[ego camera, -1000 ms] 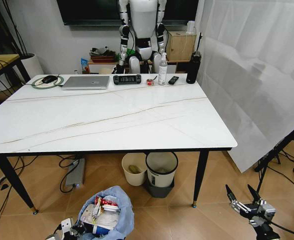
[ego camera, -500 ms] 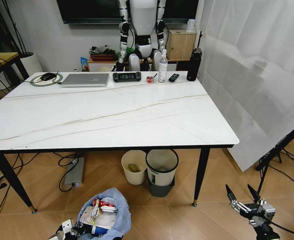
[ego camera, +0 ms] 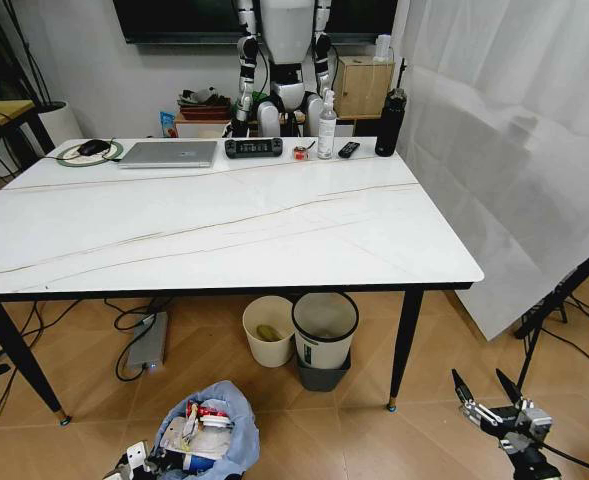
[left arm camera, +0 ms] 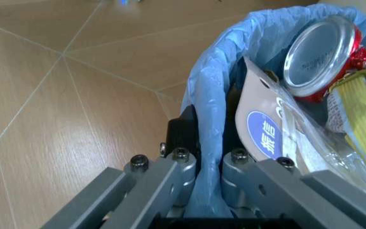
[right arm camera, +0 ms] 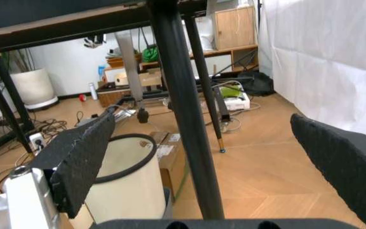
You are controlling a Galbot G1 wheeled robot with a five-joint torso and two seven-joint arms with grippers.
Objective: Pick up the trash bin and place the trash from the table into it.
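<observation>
My left gripper point(left arm camera: 199, 179) pinches the bin point(ego camera: 206, 438) rim at seven o'clock, right gripper point(ego camera: 492, 398) wide; thin liner might slip, spilling trash point(ego camera: 200, 425).

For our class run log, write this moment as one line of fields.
left gripper: shut on trash bin rim, low by floor | bin: holds can, wrappers | right gripper: open, idle, low right | table: no litter seen

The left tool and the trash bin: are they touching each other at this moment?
Touching. In the left wrist view, the left tool is closed on the blue-bag rim of the trash bin, with the bag pinched between its fingers.
</observation>
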